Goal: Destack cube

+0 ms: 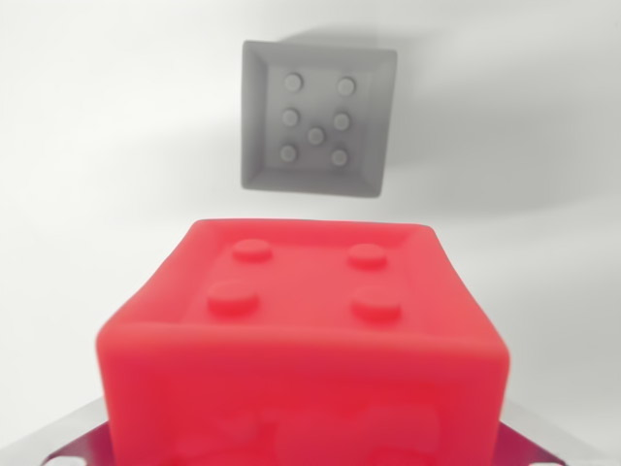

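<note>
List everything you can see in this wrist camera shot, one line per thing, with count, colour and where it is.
red cube: one, red, four studs on its top face, close to the camera, filling the lower middle.
grey cube: one, grey, seven studs on its recessed face, upper middle, apart from the red cube.
surface: one, white, behind and around both cubes.
gripper parts: pale edges at the bottom corners beside the red cube; fingertips not visible, so open or shut cannot be told.
</note>
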You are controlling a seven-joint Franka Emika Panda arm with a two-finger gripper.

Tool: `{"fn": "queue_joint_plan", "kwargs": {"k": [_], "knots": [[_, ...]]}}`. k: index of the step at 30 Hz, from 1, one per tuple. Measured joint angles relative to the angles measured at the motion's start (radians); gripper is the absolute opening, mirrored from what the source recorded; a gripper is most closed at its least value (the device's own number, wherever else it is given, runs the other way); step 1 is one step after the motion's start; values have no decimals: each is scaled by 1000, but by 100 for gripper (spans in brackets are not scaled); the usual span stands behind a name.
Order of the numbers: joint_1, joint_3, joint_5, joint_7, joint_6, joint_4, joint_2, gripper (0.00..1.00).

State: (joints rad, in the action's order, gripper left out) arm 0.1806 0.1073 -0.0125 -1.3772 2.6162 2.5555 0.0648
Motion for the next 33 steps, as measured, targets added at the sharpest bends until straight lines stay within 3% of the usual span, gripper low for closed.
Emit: {"fn": "queue_joint_plan", "kwargs": {"k": [15, 33], "knots": [[16, 4, -5, 4, 75, 60, 15, 0], [39, 7, -20, 4, 170, 124, 46, 0]]}}
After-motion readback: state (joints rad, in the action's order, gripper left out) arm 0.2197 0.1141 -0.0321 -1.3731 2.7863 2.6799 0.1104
